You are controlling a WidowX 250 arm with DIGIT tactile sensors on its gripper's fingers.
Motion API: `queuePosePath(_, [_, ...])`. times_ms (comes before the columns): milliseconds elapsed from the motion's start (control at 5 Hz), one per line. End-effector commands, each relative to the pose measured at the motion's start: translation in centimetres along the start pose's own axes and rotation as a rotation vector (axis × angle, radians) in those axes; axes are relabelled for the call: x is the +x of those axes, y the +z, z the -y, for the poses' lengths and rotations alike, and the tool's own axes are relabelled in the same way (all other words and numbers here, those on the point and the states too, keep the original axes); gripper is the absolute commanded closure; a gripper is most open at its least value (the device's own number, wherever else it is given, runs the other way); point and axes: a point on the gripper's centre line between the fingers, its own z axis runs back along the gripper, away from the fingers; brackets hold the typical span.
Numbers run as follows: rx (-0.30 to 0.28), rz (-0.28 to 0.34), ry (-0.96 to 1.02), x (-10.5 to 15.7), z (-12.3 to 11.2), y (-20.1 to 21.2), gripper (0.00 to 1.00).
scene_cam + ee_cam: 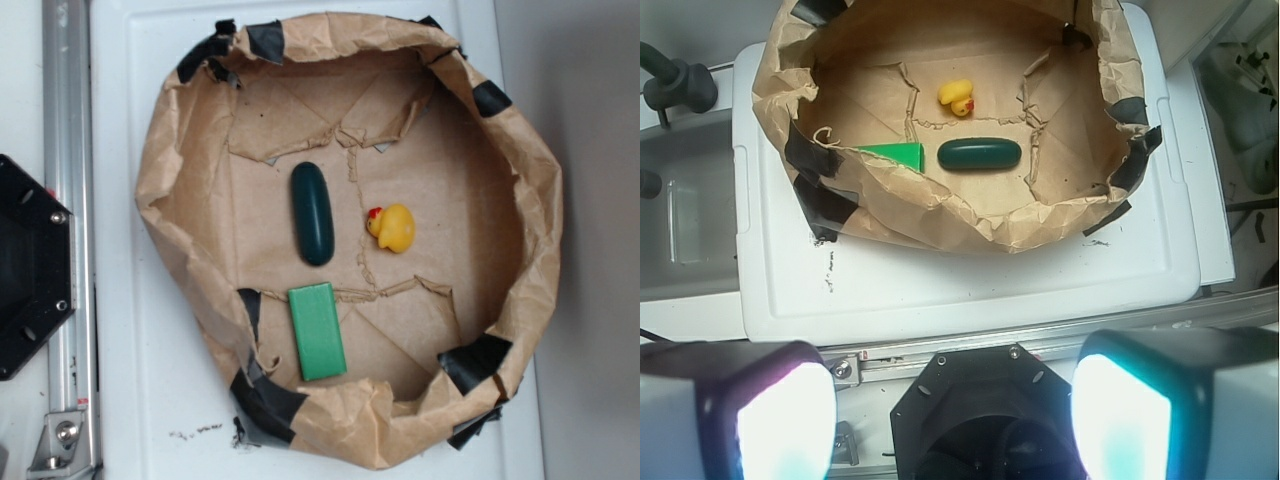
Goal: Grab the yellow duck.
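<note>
So the biggest thing here is the white lid point(150, 400) that everything sits on, filling most of the overhead view and showing as a wide white slab across the middle of the wrist view. On top of it is a big crumpled brown paper bowl point(520, 180), basically paper folded up into a ring wall and patched with strips of black tape point(475, 360) around the rim. Down the left edge of the overhead view runs a metal rail point(68, 200), with a black octagonal base point(30, 270) poking in at middle left.

In the wrist view the gripper point(955, 420) takes up the bottom of the frame, one finger pad point(785, 420) at lower left and the other at lower right, both blown out bright. They're set wide apart with nothing between them, well short of the bowl.

Inside the bowl there are three things on the paper floor. The green block point(317, 330) lies flat at lower center of the overhead view, close to the near wall; in the wrist view the paper rim hides most of it. Above it, a dark green capsule point(312, 213) lies lengthwise near the center. Just right of the capsule, not touching it, sits the yellow duck point(393, 228), slightly right of center in the frame. It looks like it's on its side with the red beak pointing upper left, but I can't be totally sure from straight above.
</note>
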Motion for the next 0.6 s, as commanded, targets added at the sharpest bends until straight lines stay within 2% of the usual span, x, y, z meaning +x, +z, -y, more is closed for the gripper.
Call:
queuePosePath(0, [0.000,0.000,0.000,0.0,0.0,0.0,0.00])
queuePosePath(200, [-0.236,0.084,-0.104,4.3,-1.6,0.3,0.00])
queuePosePath(400, [-0.165,0.118,-0.126,6.6,-1.6,0.3,0.00])
